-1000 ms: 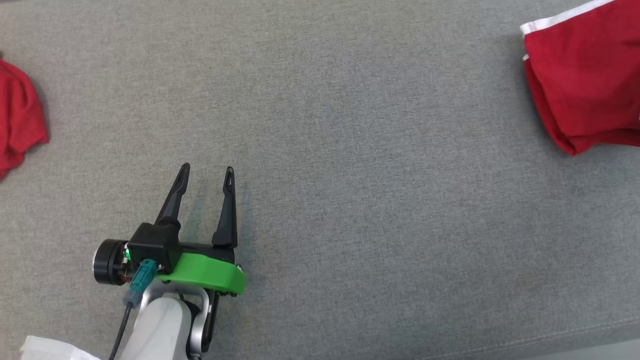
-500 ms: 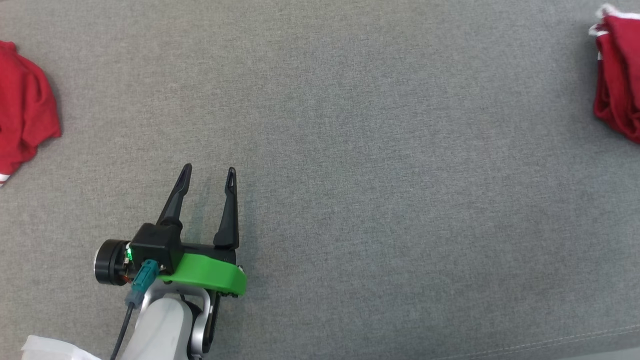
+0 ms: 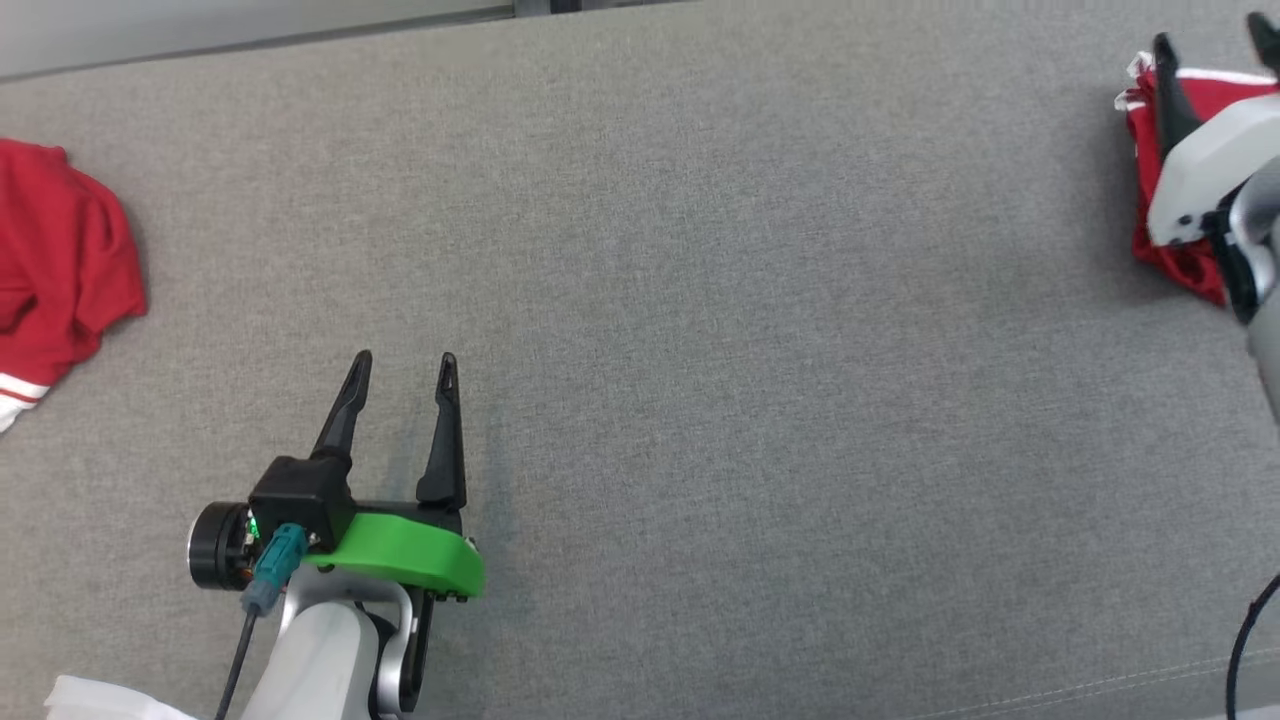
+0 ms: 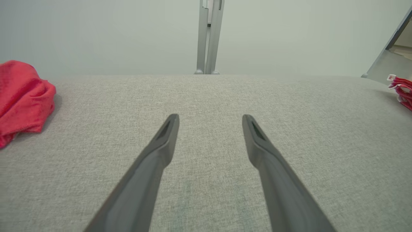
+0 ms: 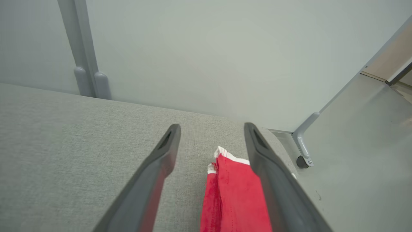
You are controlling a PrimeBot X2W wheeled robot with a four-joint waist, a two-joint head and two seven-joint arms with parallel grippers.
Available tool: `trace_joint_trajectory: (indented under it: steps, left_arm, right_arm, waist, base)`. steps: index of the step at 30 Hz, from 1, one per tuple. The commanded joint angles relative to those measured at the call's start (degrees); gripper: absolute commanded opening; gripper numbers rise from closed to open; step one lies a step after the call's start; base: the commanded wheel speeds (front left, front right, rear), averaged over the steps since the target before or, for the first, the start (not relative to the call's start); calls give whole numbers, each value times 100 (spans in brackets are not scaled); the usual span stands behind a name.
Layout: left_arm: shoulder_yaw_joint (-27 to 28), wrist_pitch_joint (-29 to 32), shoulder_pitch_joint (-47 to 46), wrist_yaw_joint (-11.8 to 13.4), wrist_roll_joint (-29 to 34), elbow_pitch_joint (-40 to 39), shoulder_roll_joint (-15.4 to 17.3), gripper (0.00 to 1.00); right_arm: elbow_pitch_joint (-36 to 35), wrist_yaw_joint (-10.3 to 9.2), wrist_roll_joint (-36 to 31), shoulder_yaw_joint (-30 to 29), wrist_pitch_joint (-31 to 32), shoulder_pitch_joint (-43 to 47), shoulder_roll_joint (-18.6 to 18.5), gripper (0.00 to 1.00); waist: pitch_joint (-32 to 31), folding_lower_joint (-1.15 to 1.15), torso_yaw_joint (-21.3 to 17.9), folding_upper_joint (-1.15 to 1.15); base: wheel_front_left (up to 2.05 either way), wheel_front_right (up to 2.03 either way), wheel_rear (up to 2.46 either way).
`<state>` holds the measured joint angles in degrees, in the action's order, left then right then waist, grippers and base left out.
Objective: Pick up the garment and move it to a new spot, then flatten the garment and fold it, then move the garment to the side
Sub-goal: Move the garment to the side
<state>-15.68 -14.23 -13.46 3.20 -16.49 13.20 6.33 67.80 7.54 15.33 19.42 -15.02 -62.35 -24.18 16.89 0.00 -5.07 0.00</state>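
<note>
Garment (image 5: 231, 193), red with white trim, folded into a narrow stack, lying directly beneath the right gripper (image 5: 212, 129) at the far right edge of a grey padded surface (image 3: 700, 300). That gripper's two dark fingers stand wide apart over the cloth and hold nothing. The stack sits nearer one finger than the other, and whether that finger brushes it cannot be told.

The left gripper (image 3: 401, 362), also spread wide and empty, is poised over bare grey fabric near the front left, well apart from the garment. Further out, a second red cloth (image 3: 60, 260) lies crumpled at the left edge. A pale wall (image 4: 96, 32) with a metal post (image 4: 209, 35) stands behind.

The garment looks light, soft and limp. It would likely sag and unfold if lifted by one layer, so pinching through all layers at the folded edge seems the safest hold.
</note>
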Motion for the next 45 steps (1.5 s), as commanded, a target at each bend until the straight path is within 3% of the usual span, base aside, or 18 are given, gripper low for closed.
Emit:
trace_joint_trajectory:
  steps: [1,14,18,26,30,34,45]
  left_arm:
    - [67,-53,-11,20,-41,88,0,100]
    - [585,-97,585,98,-308,692,-212,100]
    - [705,-98,843,72,-289,688,-272,100]
    - [841,-99,1320,8,-193,537,-318,100]
    - [779,-99,1419,-13,-174,457,-330,100]
    - [651,-98,1443,-34,-190,454,-339,100]
    - [470,-99,1443,38,-310,496,-337,100]
  right_arm:
    - [-109,-11,8,22,-17,244,134,100]
    - [-1723,-11,465,81,-18,1994,1040,100]
    - [-2421,-11,256,-281,-19,2741,1165,100]
    - [-3921,-10,-503,-1433,-19,4501,1815,100]
    - [-4430,-10,-733,-1726,-19,5207,2035,100]
    - [-4962,-10,-1036,-1929,-18,5724,2112,100]
    - [-5350,-10,-461,-1616,-19,6428,2118,100]
  waist:
    - [-387,0,-7,0]
    - [-1744,0,222,0]
    - [-1941,0,356,0]
    - [-2128,0,572,0]
    - [-2126,0,666,0]
    - [-2109,0,719,0]
    - [-2092,0,702,0]
  base:
    - [0,0,0]
    - [0,0,0]
    - [0,0,0]
    - [0,0,0]
    - [0,0,0]
    - [0,0,0]
    - [0,0,0]
